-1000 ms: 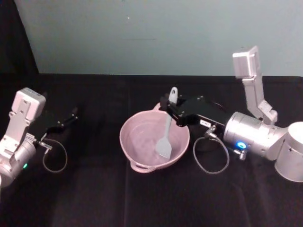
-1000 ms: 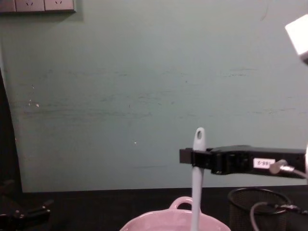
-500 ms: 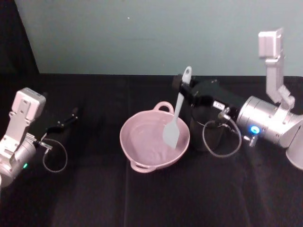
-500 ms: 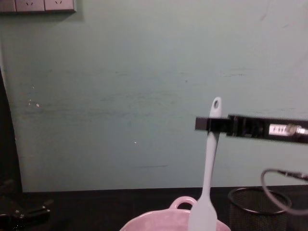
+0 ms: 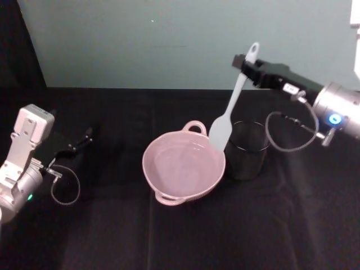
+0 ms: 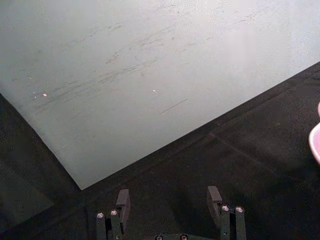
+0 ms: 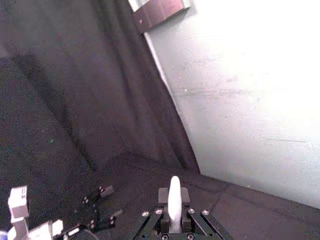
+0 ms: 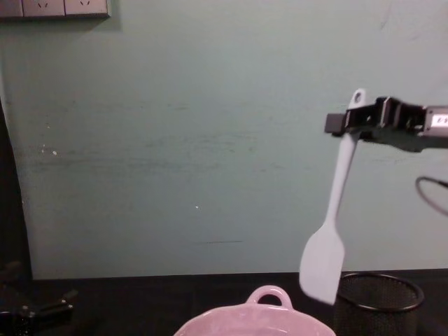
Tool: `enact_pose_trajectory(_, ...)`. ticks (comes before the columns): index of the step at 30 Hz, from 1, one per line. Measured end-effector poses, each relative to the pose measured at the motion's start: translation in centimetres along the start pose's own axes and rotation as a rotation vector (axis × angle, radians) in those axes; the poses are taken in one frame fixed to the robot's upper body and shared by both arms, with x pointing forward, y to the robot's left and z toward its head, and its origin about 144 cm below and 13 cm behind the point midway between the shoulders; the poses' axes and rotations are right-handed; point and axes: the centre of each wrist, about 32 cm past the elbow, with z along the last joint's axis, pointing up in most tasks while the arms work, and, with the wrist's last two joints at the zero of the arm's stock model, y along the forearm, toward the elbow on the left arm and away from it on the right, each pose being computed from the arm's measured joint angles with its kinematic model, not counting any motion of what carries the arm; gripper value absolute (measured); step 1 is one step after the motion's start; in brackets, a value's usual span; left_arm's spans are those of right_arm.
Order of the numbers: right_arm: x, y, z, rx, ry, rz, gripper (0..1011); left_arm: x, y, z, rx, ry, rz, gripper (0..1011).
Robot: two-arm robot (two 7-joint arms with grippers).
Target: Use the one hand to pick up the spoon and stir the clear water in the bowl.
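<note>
My right gripper (image 5: 246, 62) (image 8: 341, 123) is shut on the upper handle of the white spoon (image 5: 230, 107) (image 8: 332, 224). The spoon hangs in the air, blade down, above the gap between the pink bowl (image 5: 183, 165) (image 8: 252, 323) and the black mesh cup (image 5: 245, 149). Its blade (image 5: 220, 134) is clear of the bowl, just over the bowl's right rim. In the right wrist view the handle tip (image 7: 174, 202) stands between the closed jaws. The water in the bowl shows only as faint glints. My left gripper (image 5: 79, 143) (image 6: 170, 200) rests open at the table's left.
The black wire-mesh cup (image 8: 378, 301) stands right beside the bowl, under the spoon's blade. A black cloth covers the table (image 5: 180, 236). A pale green wall (image 5: 180, 39) runs behind it, with a dark curtain at the far left.
My right gripper has lifted the spoon up out of the bowl and carried it to the right and back, toward the mesh cup. The left arm has not moved.
</note>
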Motion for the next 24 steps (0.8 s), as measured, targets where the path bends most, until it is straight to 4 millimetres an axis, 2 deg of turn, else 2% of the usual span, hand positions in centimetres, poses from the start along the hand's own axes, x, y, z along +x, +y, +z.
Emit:
enact_pose_trajectory(4,0.9,-0.3,1.1,0.015,0.021,-0.027,121,0.0,0.0,0.0,0.000,0.000,0.000,1011)
enact_pose_trajectory(11,2.6,-0.3,1.8,0.031,0.047,-0.053,121,0.0,0.0,0.0,0.000,0.000,0.000,1011)
enact_pose_trajectory(14,3.9,-0.2,1.9,0.039,0.060,-0.077,121,0.0,0.0,0.0,0.000,0.000,0.000,1011)
enact_pose_trajectory(24,6.1,0.2,1.6,0.019,0.067,-0.127,121,0.0,0.0,0.0,0.000,0.000,0.000,1011)
